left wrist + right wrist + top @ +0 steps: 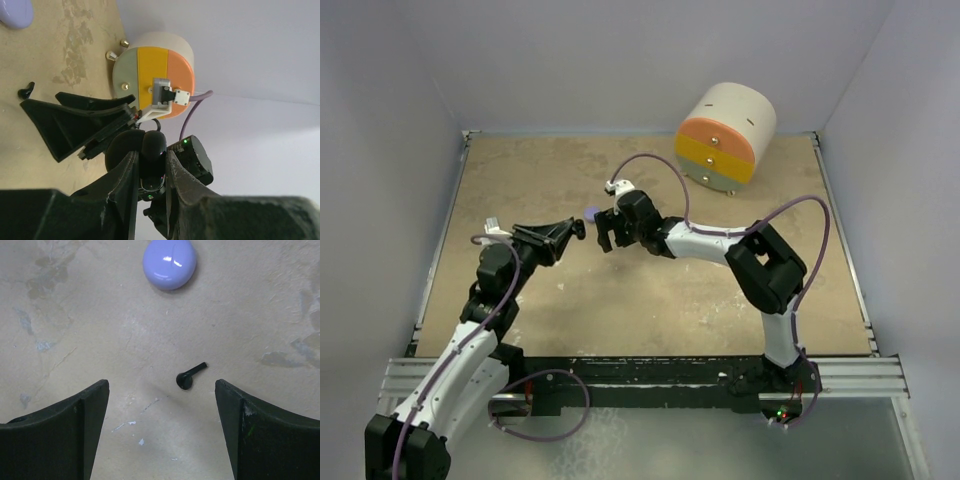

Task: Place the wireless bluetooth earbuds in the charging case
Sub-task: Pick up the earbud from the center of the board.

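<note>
In my right wrist view, the black earbud (189,376) lies flat on the table (70,330), in the gap between the two fingers of the right gripper (161,387) and nearer to the finger on the right side of that view. Nothing touches it. Its long axis runs on a diagonal: the thin stem points up and to the right, and the rounded head sits at the lower left. It is a small matte black piece with the shape of a comma. The right gripper hangs above it with the jaws spread wide and nothing between them. Further up in this view rests the lavender puck (169,262), smooth, glossy and round, well apart from the earbud. The left gripper (151,160) is clenched on a black puck (152,147), a shiny rounded body pinched between both fingers. The table is a pale, worn board with stains and scratches. At the far side lies a cream drum (725,135) with orange, yellow and grey-green drawer fronts.
</note>
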